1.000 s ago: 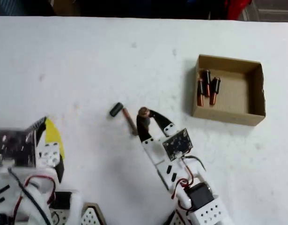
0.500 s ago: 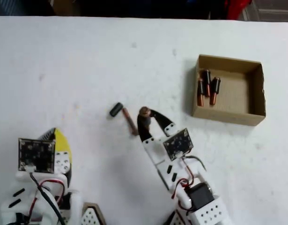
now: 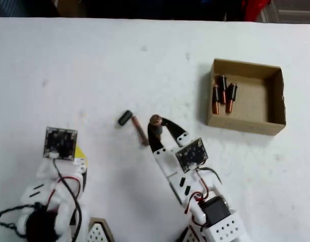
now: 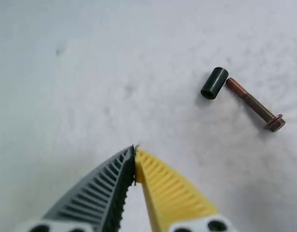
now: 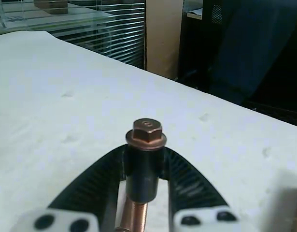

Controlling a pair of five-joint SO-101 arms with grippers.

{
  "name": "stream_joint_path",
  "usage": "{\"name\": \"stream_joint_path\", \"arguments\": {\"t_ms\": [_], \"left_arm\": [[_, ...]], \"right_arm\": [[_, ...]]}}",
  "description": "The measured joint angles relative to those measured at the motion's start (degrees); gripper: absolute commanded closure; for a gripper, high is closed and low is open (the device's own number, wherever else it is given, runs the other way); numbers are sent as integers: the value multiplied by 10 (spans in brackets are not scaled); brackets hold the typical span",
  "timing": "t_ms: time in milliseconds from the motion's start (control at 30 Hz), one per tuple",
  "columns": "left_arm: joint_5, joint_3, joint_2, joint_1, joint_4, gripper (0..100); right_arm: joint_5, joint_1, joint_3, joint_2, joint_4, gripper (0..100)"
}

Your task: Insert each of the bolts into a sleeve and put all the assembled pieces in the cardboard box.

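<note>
Bolts first, from high up. One loose bolt lies flat and slanting on the white bench, its thread end just beside a loose black sleeve. The right tool is closed around a joined piece, a bolt inside its sleeve, standing upright just beside the loose bolt. The left tool is well apart from the loose pair, but it is the free one, so I think it should fetch them. The cardboard box is on the right arm's side, with three joined pieces lying inside.

From the left wrist, the left tool is pinched closed and holds nothing. Ahead lie the loose black sleeve, a short smooth tube, and the loose bolt, copper and ridged, its six-sided head at the end away from the sleeve. The bolt's long line crosses the sleeve's, so the thread end meets the sleeve's side, not its hole.

From the right wrist, ribbed black fingers squeeze the joined piece; its copper head sits on top.
</note>
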Motion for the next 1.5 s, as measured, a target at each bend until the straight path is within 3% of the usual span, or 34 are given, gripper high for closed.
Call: {"name": "stream_joint_path", "arguments": {"t_ms": [500,967,1067,1300,1500], "left_arm": [[1,200,0,0,-28,977],[2,235,2,0,-49,977],[2,235,2,0,-49,977],[2,235,2,0,-49,977],[2,235,2,0,-49,977]], "right_arm": [[0,0,0,0,0,982],[0,5,0,-1,21,982],[0,44,-14,-1,43,982],[0,182,-169,-1,241,982],[33,215,-272,-1,303,982]]}}
